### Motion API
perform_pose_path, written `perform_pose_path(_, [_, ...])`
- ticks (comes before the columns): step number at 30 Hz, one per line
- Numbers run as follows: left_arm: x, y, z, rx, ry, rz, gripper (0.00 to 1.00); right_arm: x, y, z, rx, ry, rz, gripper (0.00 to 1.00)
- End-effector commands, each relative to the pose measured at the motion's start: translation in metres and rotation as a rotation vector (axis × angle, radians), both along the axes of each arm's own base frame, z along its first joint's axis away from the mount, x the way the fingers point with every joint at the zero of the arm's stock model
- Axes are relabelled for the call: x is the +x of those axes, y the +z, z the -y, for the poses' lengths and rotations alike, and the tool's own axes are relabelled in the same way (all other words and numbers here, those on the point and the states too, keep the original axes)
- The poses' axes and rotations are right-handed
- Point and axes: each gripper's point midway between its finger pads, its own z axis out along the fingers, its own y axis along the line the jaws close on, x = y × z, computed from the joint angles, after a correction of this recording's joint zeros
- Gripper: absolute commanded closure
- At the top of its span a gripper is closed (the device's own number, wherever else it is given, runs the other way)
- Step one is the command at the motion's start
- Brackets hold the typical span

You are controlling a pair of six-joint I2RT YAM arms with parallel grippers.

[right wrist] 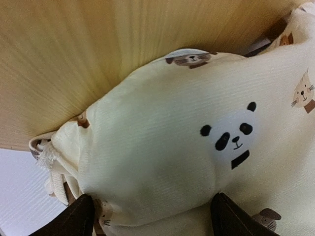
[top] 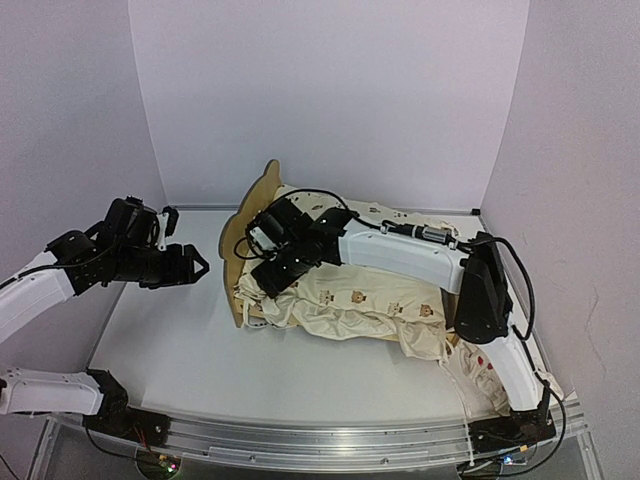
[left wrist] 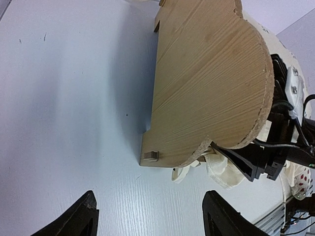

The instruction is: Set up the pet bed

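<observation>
The pet bed [top: 240, 235] sits mid-frame, its cushion [top: 370, 300] bunched over it, so seating the cushion looks the step in hand. Right gripper [right wrist: 152, 219], jaws wide, hangs over the cushion's corner by the headboard [left wrist: 206, 78]; left gripper [left wrist: 150, 216], wide and empty, waits at left. Next: pinch and tuck that corner flat

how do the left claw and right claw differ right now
The left claw is over bare table, outside the pet bed; the right claw is over the cushion inside it. Nothing lies between the left claw's fingers; cushion fabric shows between the right claw's. Both are open, facing the headboard from opposite sides.
</observation>
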Motion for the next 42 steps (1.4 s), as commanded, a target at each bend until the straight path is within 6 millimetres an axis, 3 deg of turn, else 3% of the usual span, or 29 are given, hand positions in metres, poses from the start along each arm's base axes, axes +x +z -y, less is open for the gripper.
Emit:
perform_pose_path(1, [0.010,0.019,0.004,-0.020,0.009,0.042,0.28,-0.022,0.066,-0.017,0.064,0.108,0.129,0.16])
perform_pose_path(6, [0.011,0.013,0.004,-0.018,0.010,0.033,0.29,-0.019,0.059,-0.020,0.048,0.103,0.163,0.15])
perform_pose_path(13, [0.010,0.006,0.005,-0.012,0.004,0.019,0.31,-0.004,0.023,-0.021,-0.026,0.080,0.220,0.19])
perform_pose_path(19, [0.006,0.009,0.011,-0.026,-0.038,0.018,0.35,0.007,0.001,-0.012,-0.088,0.037,0.274,0.41])
perform_pose_path(22, [0.003,0.015,0.019,-0.050,-0.085,0.024,0.38,0.009,0.002,-0.005,-0.098,0.022,0.297,0.58])
perform_pose_path(23, [0.002,0.018,0.021,-0.058,-0.098,0.029,0.39,0.010,0.001,-0.002,-0.105,0.019,0.302,0.69])
perform_pose_path(26, [-0.001,0.028,0.031,-0.080,-0.138,0.051,0.42,0.013,0.010,0.006,-0.114,-0.009,0.329,0.99])
perform_pose_path(37, [-0.011,0.078,0.083,-0.083,-0.287,0.154,0.42,0.020,0.095,0.037,-0.011,-0.040,0.398,1.00])
perform_pose_path(42, [-0.013,0.083,0.107,-0.015,-0.327,0.177,0.43,0.026,0.120,0.063,0.008,-0.073,0.416,1.00])
